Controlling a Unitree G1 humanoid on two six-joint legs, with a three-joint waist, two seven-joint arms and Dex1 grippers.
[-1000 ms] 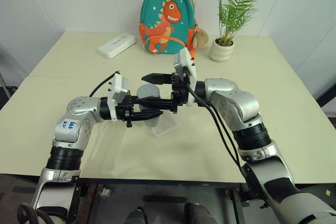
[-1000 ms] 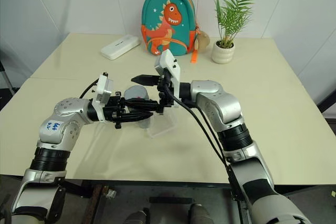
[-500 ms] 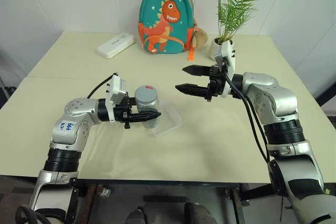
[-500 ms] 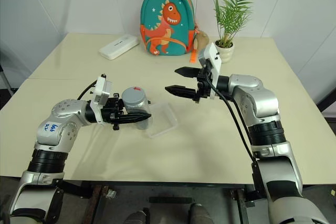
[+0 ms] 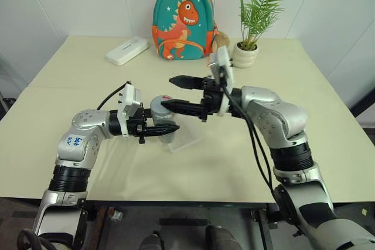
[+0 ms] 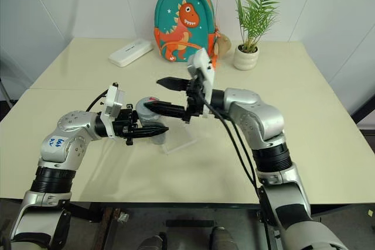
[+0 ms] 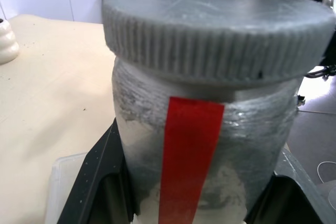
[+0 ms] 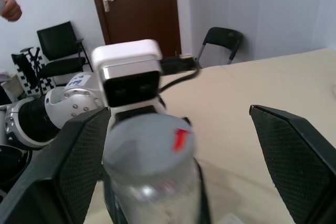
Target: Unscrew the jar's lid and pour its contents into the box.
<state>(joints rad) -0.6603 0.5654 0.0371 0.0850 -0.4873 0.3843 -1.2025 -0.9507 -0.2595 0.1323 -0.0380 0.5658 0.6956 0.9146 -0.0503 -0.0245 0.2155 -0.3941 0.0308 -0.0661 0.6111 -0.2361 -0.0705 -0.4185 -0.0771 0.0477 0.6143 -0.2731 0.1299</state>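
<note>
The jar [image 7: 210,145] is a small clear cylinder with a red strip down its side, held upright just above the table. My left gripper [image 5: 167,127] is shut on the jar's body, one finger [image 7: 100,182] on each side. The grey ribbed lid [image 7: 218,30] sits on the jar. My right gripper [image 5: 171,93] points level toward the left arm and is open. Its fingers [image 8: 79,150] stand on either side of the lid [image 8: 149,140] without touching it. The clear box [image 5: 190,136] lies on the table to the right of and below the jar. I cannot make out the contents through the cloudy wall.
A dinosaur backpack [image 5: 183,19], a flat white case [image 5: 128,50] and a potted plant [image 5: 249,45] stand along the table's far side. A person's hand [image 8: 10,9] and black chairs show in the room beyond the table.
The right gripper, which had swung out to the right half a second ago, has come back over the jar's lid, still open. The left gripper and jar have stayed put.
</note>
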